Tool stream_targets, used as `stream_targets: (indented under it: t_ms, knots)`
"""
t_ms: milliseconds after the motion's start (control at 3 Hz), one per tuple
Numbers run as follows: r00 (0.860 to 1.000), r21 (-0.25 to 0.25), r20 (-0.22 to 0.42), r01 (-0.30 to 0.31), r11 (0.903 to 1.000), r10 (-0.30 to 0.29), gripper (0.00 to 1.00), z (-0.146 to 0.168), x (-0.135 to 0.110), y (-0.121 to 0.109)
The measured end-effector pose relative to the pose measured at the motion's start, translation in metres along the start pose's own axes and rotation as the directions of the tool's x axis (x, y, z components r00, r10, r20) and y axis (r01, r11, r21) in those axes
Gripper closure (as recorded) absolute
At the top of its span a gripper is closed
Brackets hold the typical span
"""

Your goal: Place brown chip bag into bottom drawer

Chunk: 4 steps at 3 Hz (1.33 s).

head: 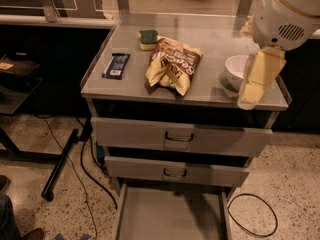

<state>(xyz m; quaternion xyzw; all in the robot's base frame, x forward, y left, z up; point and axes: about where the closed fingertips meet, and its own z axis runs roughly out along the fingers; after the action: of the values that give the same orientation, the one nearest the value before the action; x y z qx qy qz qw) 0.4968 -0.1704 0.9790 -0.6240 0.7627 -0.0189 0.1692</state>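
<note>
I'm looking first at the bottom drawer, nearest me at the foot of the cabinet. It is pulled out, with its flat grey floor showing bare. I'm judging the opening a shallow target: the two higher drawers are projecting just above it, so a bag lowered carelessly could be catching on their fronts or handles and dropping to the floor beside the looped cable.

Up on the cabinet top, the brown chip bag is lying crumpled near the middle, untouched and not yet grasped. The gripper is hanging at the right edge, well apart from the bag and right in front of the white bowl. I cannot tell whether it is released or clenched. I'm worrying that a sideways sweep toward the bag could be knocking the bowl off the top.

The bag is slick and puffy, so I'm expecting a shallow pinch to slip. Left of the bag, the blue wrapper and, farther back, the green sponge are lying close enough to be nudged.
</note>
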Motion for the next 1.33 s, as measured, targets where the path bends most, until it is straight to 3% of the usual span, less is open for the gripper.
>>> stream_targets:
  t_ms: [333,667,1000,1333]
  knots:
    - [0.999,0.036,0.034,-0.038,0.9986,0.037,0.0,0.012,-0.019,-0.022]
    - [0.996,0.041,0.059,-0.071,0.9966,0.068,0.0,0.031,-0.044,-0.06]
    - [0.993,0.021,0.069,-0.094,0.9954,0.092,0.0,0.053,-0.064,-0.092]
    - [0.992,-0.033,0.076,-0.101,0.9944,0.103,0.0,0.077,-0.079,-0.108]
